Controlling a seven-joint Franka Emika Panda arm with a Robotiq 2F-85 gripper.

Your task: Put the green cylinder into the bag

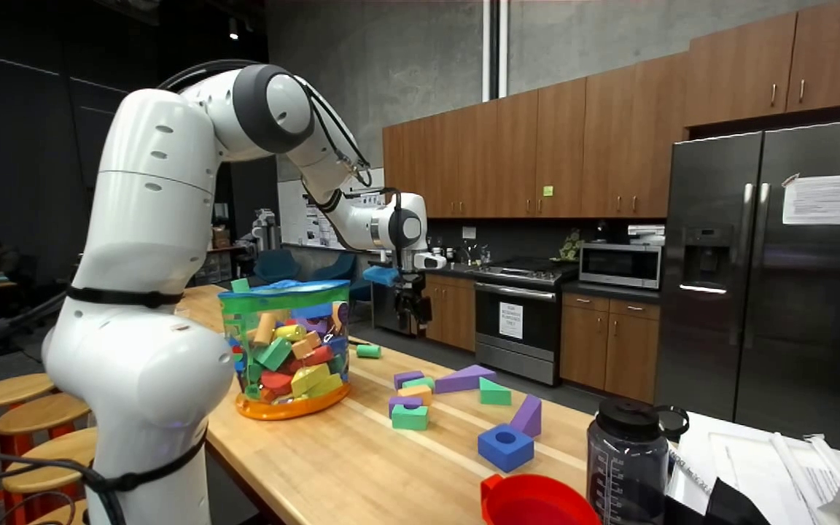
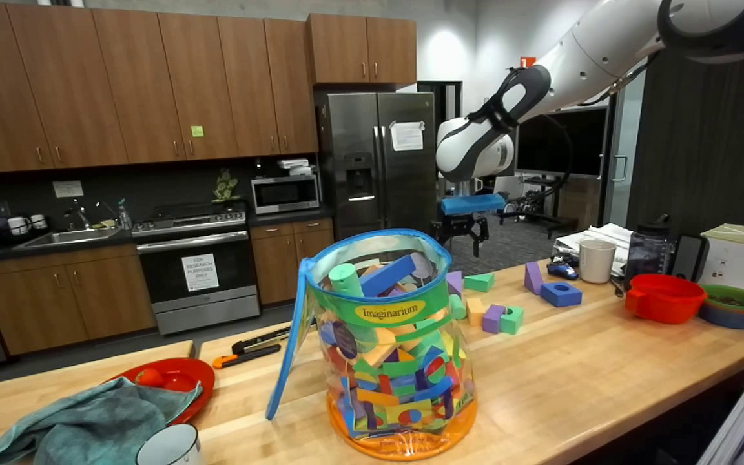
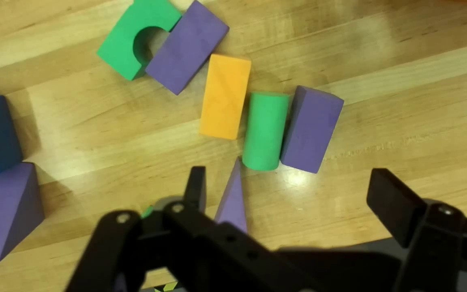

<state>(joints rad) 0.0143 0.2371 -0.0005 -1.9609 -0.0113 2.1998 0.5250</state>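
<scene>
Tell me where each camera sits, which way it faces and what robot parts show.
In an exterior view: close to the arm, facing across the table toward the stove; arm and gripper show.
In an exterior view: near the bag, facing over it toward the fridge; arm and gripper show, right of centre.
In the wrist view: on the arm, facing down at a green cylinder; spread gripper fingers show.
In both exterior views: bag, gripper, stove, fridge.

A glossy white robot arm of smooth, rounded segments [image 1: 157, 233] has a broad dark grey joint collar [image 1: 251, 113], small grey oval recesses [image 1: 159, 154], black straps [image 1: 125, 297] and black cables [image 1: 205, 67]. A flat blue block [image 2: 472, 205] tops the matte black gripper [image 3: 291, 191], dotted with round metal screw heads [image 3: 178, 208].
</scene>
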